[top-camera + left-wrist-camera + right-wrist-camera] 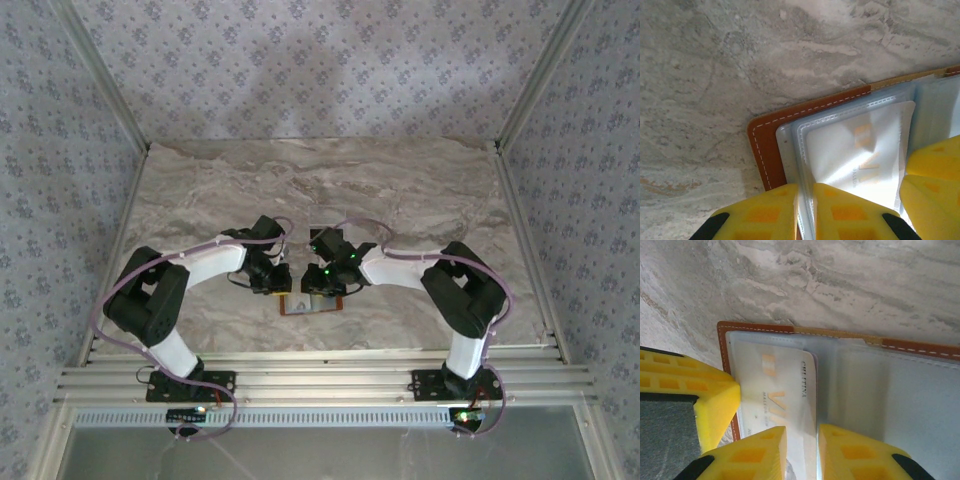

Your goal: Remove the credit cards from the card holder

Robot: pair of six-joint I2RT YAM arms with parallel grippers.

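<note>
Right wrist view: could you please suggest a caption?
Right jaws poised over a white credit card in the open card holder on the marble table.

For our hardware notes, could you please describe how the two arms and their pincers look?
The left arm and right arm have black joints, white links and lilac cables. The left pincer and right pincer carry yellow grid-moulded pads on black backing.

Top view's not much help: the card holder (pixel 312 306) sits mostly under the left gripper (pixel 274 284) and right gripper (pixel 326 286). On the right wrist cam, the white card (pixel 782 390) disappears behind the yellow fingers (pixel 760 450), some print still readable.
</note>
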